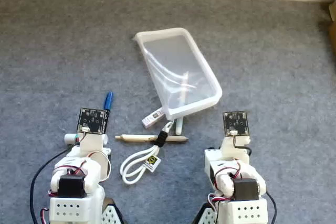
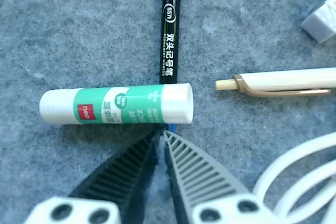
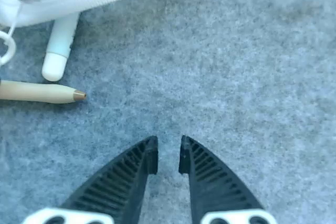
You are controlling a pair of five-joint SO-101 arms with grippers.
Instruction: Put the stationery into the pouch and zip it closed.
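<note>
Your L gripper (image 2: 161,134) sits low over the grey felt (image 1: 273,51), jaws all but pressed together w/ nothing btwn them. The tips are just short of the glue stick (image 2: 116,106). The glue stick lies crosswise over the end of the black marker w/ blue cap (image 2: 169,35). Near it are the cream pen (image 2: 283,83), a white eraser (image 2: 320,22) and a looped white cable (image 2: 299,182). Your R gripper (image 3: 168,153) is over bare felt, jaws apart by a slim gap and holding nothing. The pen tip and a white capped stick (image 3: 60,45) lie beyond it. The pouch (image 1: 194,105) lies mid-table beyond both arms and looks unzipped. The stick's far end is under the pouch.
</note>
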